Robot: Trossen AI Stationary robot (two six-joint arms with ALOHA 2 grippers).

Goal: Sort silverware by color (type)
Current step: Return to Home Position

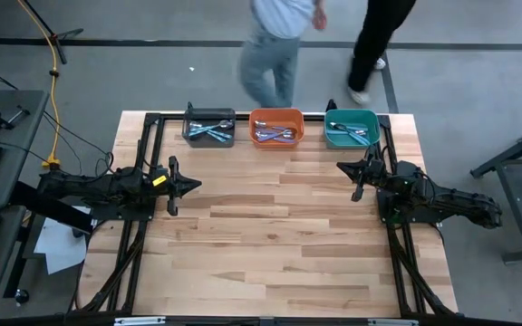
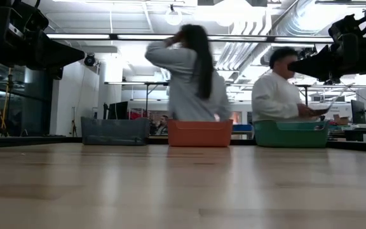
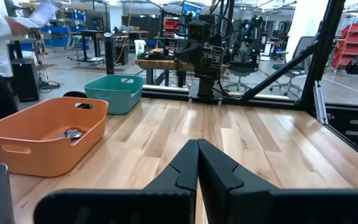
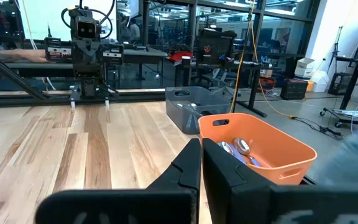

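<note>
The silverware lies in three bins in a row at the table's far edge: spoons in the grey bin [image 1: 208, 129], in the orange bin [image 1: 275, 135] and in the teal bin [image 1: 350, 133]. Shiny spoon bowls show inside the orange bin [image 4: 241, 149]. My left gripper [image 1: 198, 185] hovers level over the table's left part, shut and empty, pointing right. My right gripper [image 1: 340, 166] hovers level over the right part, shut and empty, pointing left. Both stay well short of the bins.
Two people [image 1: 275, 45] [image 1: 379, 36] stand just beyond the far edge, behind the bins. Black frame rails [image 1: 152, 145] run along the table's left and right sides. Bare wooden tabletop [image 1: 270, 235] spreads between the arms and toward the near edge.
</note>
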